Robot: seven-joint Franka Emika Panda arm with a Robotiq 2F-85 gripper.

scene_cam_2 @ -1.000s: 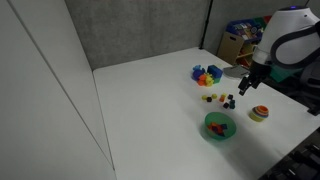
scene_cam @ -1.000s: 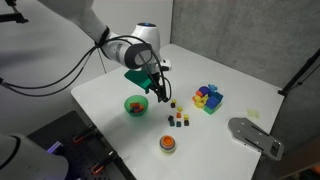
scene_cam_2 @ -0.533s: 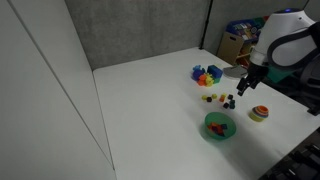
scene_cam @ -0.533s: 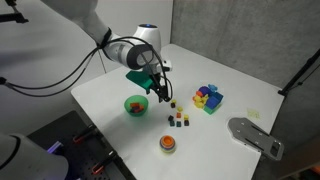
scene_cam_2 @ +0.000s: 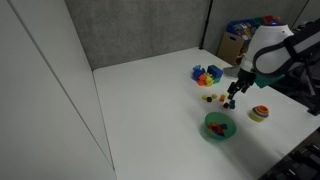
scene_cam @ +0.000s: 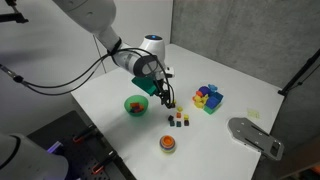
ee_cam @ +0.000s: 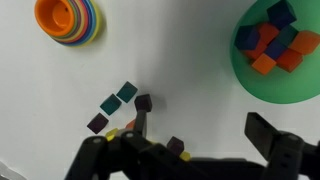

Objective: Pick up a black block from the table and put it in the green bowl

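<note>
Approach step. My gripper (ee_cam: 200, 122) hangs high over the cube cluster, jaws wide open, holding nothing. The black block (ee_cam: 143, 102) is on the table at one fingertip in the wrist view, off-centre. Next I'd shift sideways to straddle it, lower, close. The green bowl (ee_cam: 285, 70) is near, to the right in the wrist view.

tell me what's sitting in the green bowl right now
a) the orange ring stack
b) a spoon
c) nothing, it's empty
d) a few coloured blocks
d: in the wrist view the green bowl holds a small pile of red, orange and blue blocks.
</note>
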